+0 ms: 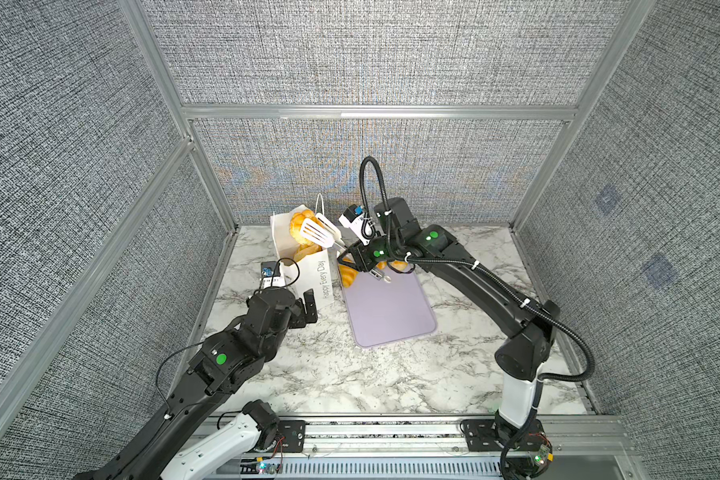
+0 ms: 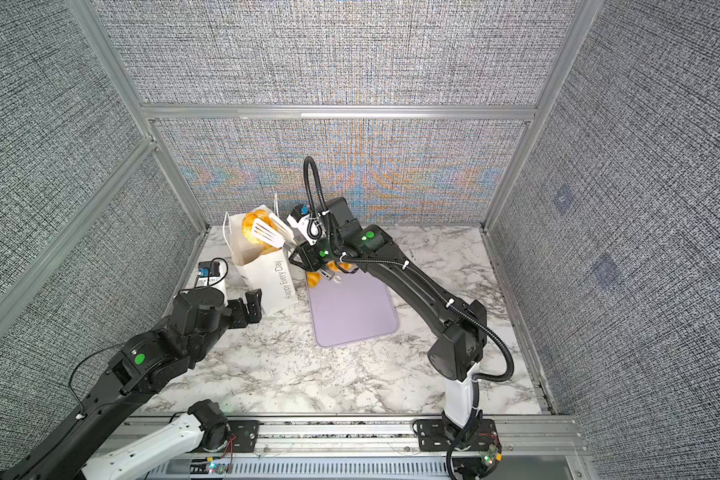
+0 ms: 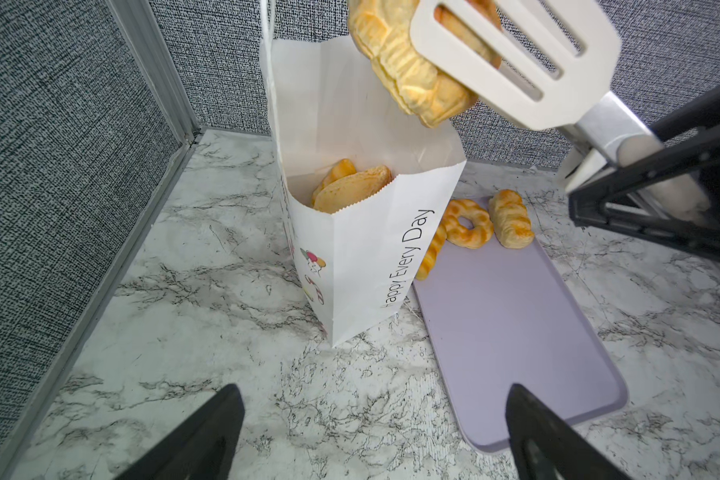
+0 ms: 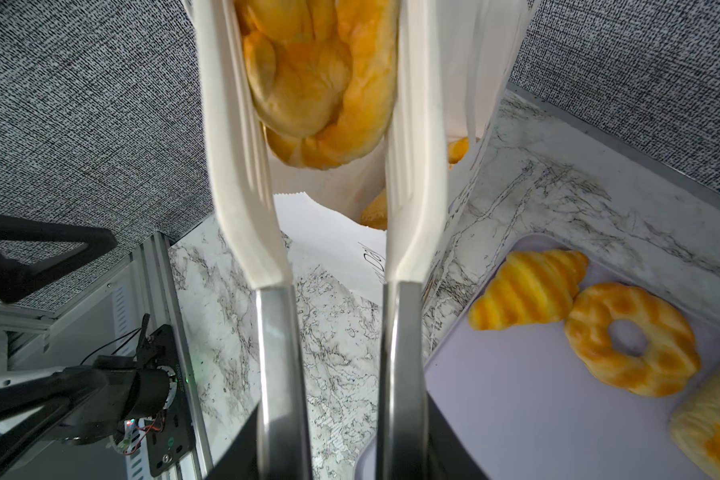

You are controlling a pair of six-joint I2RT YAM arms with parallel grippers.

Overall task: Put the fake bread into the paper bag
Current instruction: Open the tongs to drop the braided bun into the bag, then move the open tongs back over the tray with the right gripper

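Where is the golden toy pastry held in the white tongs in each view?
In a top view: golden toy pastry left of centre, over the white paper bag.
In a top view: likewise, further left.
Left wrist: above the bag's mouth, behind the white tongs, at.
Right wrist: between the tongs' blades.
Shared landmark: the "Happy Every Day" lettering.

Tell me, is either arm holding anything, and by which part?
The right gripper clasps tongs by their metal handles; their white tips pinch a toy pastry above the paper bag. The left gripper holds nothing.
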